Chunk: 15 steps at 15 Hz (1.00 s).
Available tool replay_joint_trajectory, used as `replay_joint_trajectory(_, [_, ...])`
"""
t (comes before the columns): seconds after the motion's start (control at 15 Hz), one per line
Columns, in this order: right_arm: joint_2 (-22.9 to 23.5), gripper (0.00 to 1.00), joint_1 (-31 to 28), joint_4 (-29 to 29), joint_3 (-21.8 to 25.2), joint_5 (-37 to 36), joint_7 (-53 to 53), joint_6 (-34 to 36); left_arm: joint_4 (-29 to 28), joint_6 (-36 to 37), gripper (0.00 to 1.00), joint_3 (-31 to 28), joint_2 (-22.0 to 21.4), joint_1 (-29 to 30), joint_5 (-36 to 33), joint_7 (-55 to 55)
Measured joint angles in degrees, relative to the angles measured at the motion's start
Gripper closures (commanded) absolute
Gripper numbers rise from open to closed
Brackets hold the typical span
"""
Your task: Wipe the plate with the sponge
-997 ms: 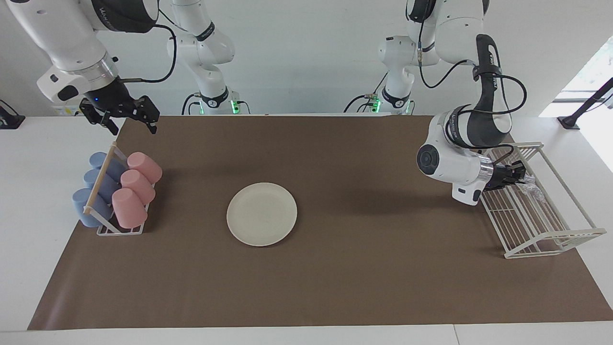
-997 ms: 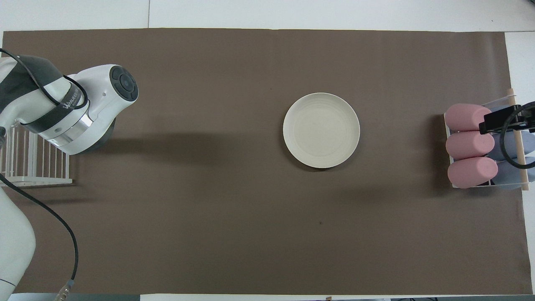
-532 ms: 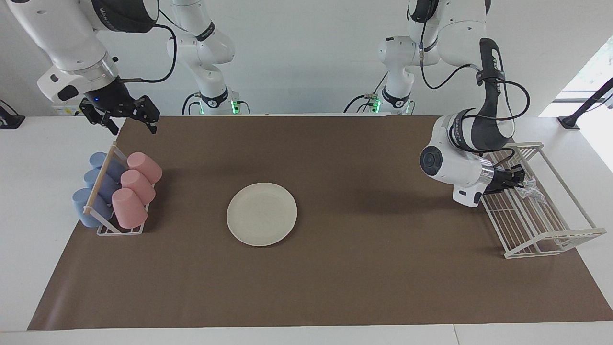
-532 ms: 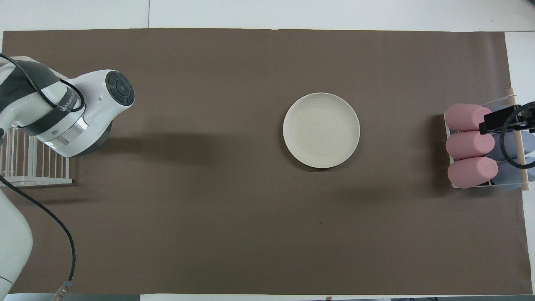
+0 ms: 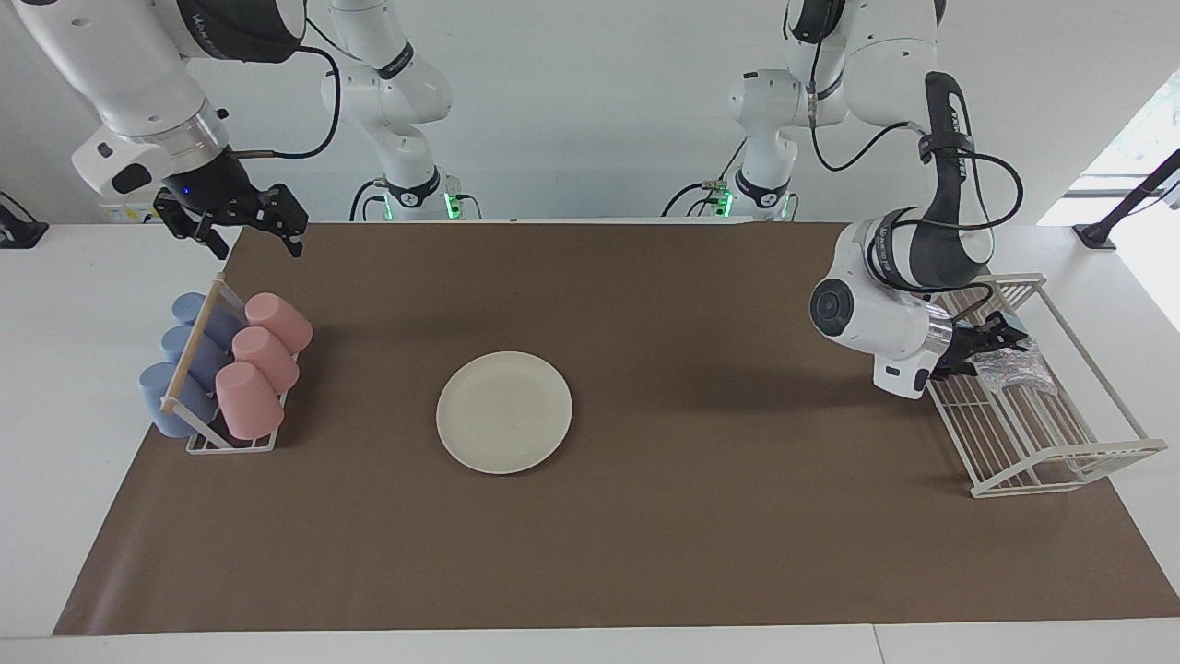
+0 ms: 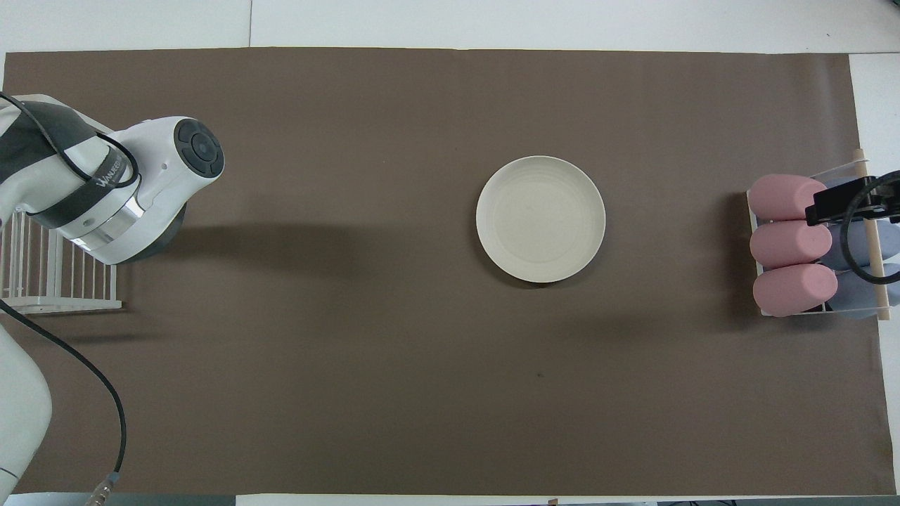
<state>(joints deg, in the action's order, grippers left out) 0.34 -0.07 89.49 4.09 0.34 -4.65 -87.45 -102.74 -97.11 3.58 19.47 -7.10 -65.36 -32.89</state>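
Looking across from the facing view, you have the left claw (image 5: pixel 994 343) reaching sideways into the white wire rack (image 5: pixel 1097 456) at the left arm's end of the surface, right against the sponge (image 5: pixel 1014 369), a crumpled silvery pad lying among the rack's wires. Its fingers sit at the sponge's edge, but you cannot tell whether they have closed on it or merely touch it. From overhead, the left arm's wrist hides both the claw and the sponge. Your plate (image 5: pixel 504 412) lies flat on the brown mat (image 5: pixel 645 553) near the middle of the surface, well apart from the rack. Your right claw (image 5: pixel 247 229) waits in the air with its fingers spread, over the mat's edge by the cup holder (image 5: pixel 230 443), which carries pink cups (image 5: pixel 261 361) and blue cups (image 5: pixel 180 369) on their sides.
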Motion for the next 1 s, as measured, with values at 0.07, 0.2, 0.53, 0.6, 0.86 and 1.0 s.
replay_joint_trajectory(0.07, [0.0,0.0,0.01,0.0,-0.01,0.0,0.0,0.0,0.0,-0.08,0.0,0.02,-0.01,0.0,0.03,-0.05])
replay_joint_trajectory(0.2, [0.0,0.0,0.1,0.0,-0.02,0.0,0.0,0.0,0.12,-0.66,0.0,0.05,-0.09,0.0,1.0,-0.16])
replay_joint_trajectory(0.53, [0.0,0.0,0.32,0.0,-0.03,0.0,0.0,0.0,5.78,-2.17,0.0,0.03,-2.53,0.08,18.16,0.78])
replay_joint_trajectory(0.6, [0.0,0.0,0.34,0.0,-0.03,0.0,0.0,0.0,7.08,-2.17,0.0,0.0,-3.66,0.33,22.44,2.09])
replay_joint_trajectory(0.86, [0.0,0.0,0.38,0.0,-0.03,0.0,0.0,0.0,9.86,-2.12,0.0,-0.16,-9.11,2.37,41.04,6.92])
replay_joint_trajectory(1.0, [0.0,0.0,0.38,0.0,-0.03,0.0,0.0,0.0,9.88,-1.61,0.0,-0.23,-12.23,3.04,49.36,8.67])
